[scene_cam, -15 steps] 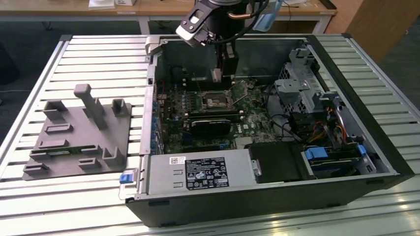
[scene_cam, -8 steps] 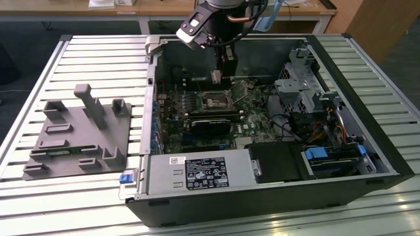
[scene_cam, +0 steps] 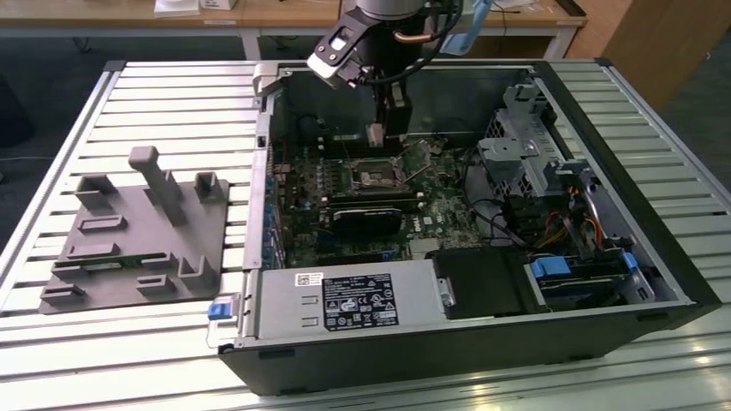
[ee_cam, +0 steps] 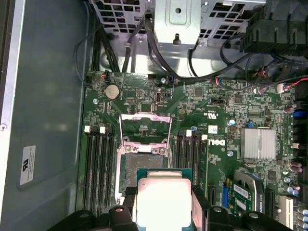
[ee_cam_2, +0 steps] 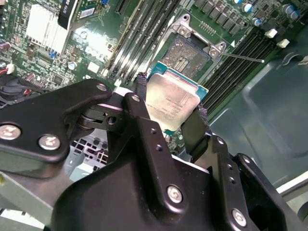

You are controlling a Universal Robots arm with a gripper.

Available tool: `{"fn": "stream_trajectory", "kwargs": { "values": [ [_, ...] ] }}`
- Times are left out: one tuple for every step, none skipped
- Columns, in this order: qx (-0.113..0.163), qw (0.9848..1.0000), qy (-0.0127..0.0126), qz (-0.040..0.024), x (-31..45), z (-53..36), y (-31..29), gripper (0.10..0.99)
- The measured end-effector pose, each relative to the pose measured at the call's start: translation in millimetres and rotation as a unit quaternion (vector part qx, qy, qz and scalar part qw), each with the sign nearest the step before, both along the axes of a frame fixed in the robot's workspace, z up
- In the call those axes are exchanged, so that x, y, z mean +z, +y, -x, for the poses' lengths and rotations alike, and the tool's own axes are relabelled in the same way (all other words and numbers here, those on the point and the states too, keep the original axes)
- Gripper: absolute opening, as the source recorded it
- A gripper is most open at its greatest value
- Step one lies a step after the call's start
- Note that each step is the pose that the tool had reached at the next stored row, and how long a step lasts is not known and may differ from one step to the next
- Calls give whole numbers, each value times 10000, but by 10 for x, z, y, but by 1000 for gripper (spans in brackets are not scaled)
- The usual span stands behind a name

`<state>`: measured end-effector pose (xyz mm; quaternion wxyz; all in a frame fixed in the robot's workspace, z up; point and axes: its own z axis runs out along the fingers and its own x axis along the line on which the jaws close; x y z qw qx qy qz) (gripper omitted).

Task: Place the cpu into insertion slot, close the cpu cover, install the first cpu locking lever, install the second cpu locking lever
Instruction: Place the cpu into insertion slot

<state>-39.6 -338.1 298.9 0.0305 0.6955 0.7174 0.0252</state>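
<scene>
My gripper (ee_cam_2: pixel 169 107) is shut on the cpu (ee_cam_2: pixel 172 100), a flat silver-topped chip with a green edge, pinched between two black fingers (ee_cam_2: pixel 141 85). It hangs a little above the motherboard, just beside the insertion slot (ee_cam_2: pixel 186 54), whose dark square centre lies bare. In the first wrist view the cpu (ee_cam: pixel 162 201) overlaps the near edge of the insertion slot (ee_cam: pixel 139 162), and the cpu cover (ee_cam: pixel 145 128), a silver frame, is flipped open beyond it. A thin locking lever (ee_cam_2: pixel 240 57) sticks out sideways. In the exterior view my gripper (scene_cam: pixel 382 134) hovers over the insertion slot (scene_cam: pixel 371 175).
Long black memory slots (ee_cam: pixel 98 166) flank the socket. A black card (scene_cam: pixel 368 216) lies in front of it, a silver heat sink (ee_cam: pixel 258 143) to one side. The drive cage (scene_cam: pixel 528 154) and cables fill the case's right; a grey fixture (scene_cam: pixel 135 231) stands on the table.
</scene>
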Motion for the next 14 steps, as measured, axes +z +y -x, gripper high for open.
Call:
{"fn": "stream_trajectory", "kwargs": {
  "values": [
    [0, 10000, 0, 13, -8, 0, 4, 537],
    [0, 10000, 0, 24, -20, 0, 7, 537],
    [0, 10000, 0, 39, -32, 0, 8, 537],
    [1, 10000, 0, 46, -45, -1, 8, 537],
    [0, 10000, 0, 50, -60, 0, 9, 537],
    [0, 10000, 0, 51, -76, 0, 11, 537],
    [0, 10000, 1, 52, -94, 0, 12, 537],
    [0, 10000, 5, 52, -112, 0, 14, 537],
    [0, 10000, 8, 46, -124, 0, 16, 537],
    [0, 10000, 10, 33, -134, 0, 17, 537],
    [0, 10000, 12, 22, -145, 0, 18, 537],
    [0, 10000, 15, 15, -157, 0, 19, 537],
    [0, 10000, 18, 12, -171, 0, 19, 537],
    [0, 10000, 21, 11, -187, 0, 20, 537]
  ]
}}
